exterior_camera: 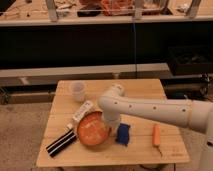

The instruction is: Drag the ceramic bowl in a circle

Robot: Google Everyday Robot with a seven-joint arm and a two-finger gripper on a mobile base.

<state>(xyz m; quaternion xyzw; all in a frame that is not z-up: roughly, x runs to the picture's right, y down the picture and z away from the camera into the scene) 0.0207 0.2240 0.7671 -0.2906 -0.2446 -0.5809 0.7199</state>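
The ceramic bowl (92,131) is a wide, shallow orange bowl with a paler speckled inside. It sits at the front middle of the wooden table (145,90). My white arm reaches in from the right and bends down over the bowl's right rim. My gripper (110,126) points down at that rim, at or just inside the bowl's edge. The arm's wrist hides most of it.
A small translucent white cup (77,90) stands at the back left. A white bottle lies just behind the bowl. A black-and-white striped object (61,143) lies front left. A blue object (123,134) sits right of the bowl. An orange carrot-like item (156,135) lies further right.
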